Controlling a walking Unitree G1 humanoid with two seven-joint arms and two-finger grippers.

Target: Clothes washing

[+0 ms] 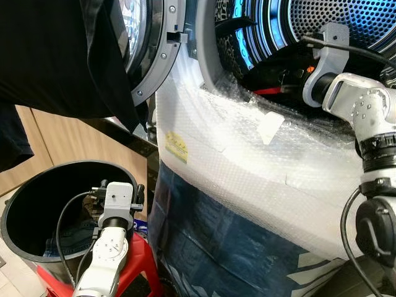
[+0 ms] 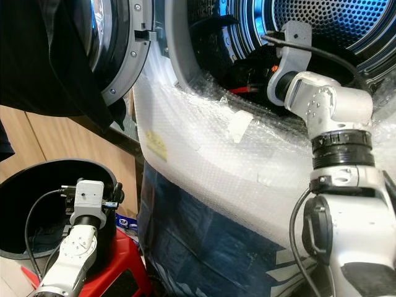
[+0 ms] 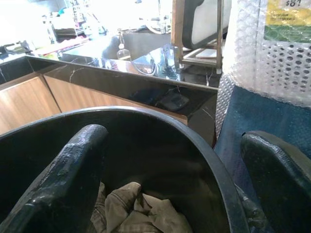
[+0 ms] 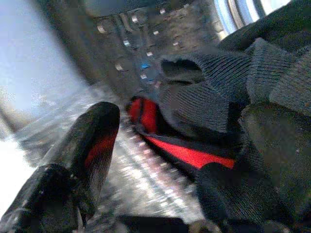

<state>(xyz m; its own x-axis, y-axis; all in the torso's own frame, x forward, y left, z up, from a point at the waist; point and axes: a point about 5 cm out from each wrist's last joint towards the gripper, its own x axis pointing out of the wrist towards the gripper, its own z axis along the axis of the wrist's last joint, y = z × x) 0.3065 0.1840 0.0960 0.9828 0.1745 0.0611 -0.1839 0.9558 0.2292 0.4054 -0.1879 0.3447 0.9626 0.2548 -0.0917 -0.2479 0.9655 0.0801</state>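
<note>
The washing machine's drum stands open, its front wrapped in bubble wrap. My right arm reaches through the opening. My right gripper is open inside the drum, over a dark grey knit garment with red trim; the cloth drapes over one finger. Low on the left is a black bucket holding clothes. My left gripper hovers open above the bucket's rim with nothing between its fingers.
The round machine door swings open to the left, and a black garment hangs in front of it. A red stool stands under the bucket. Wooden cabinets with a black counter run behind it.
</note>
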